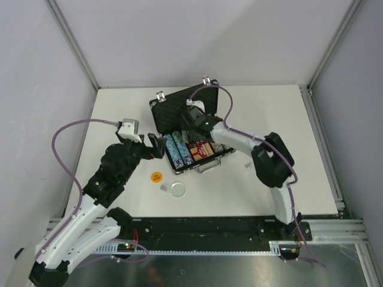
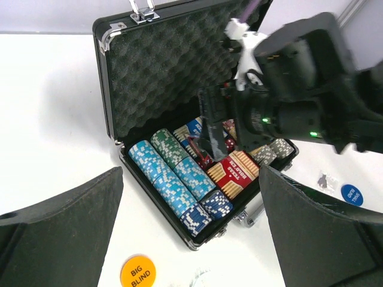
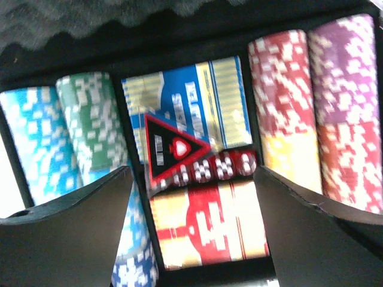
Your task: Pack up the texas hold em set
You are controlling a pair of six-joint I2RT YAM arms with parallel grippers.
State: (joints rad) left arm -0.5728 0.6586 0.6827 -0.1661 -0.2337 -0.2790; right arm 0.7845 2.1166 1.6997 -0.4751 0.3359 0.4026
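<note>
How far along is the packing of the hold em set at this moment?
Done: the chip rows, both card decks, the dice and the red triangle lie inside the case. In hand: nothing. The right gripper hangs open over the triangle, and the left gripper is open beside the case. Left: the orange big blind button, white round button and blue button lie on the table, and the lid stands open.

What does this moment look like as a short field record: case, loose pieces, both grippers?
case: open, lid up, chips and decks inside
red triangle: lying on the decks, beside dice
outside case: orange button, white button, blue button on table
left gripper: open, beside case
right gripper: open, over triangle
</note>
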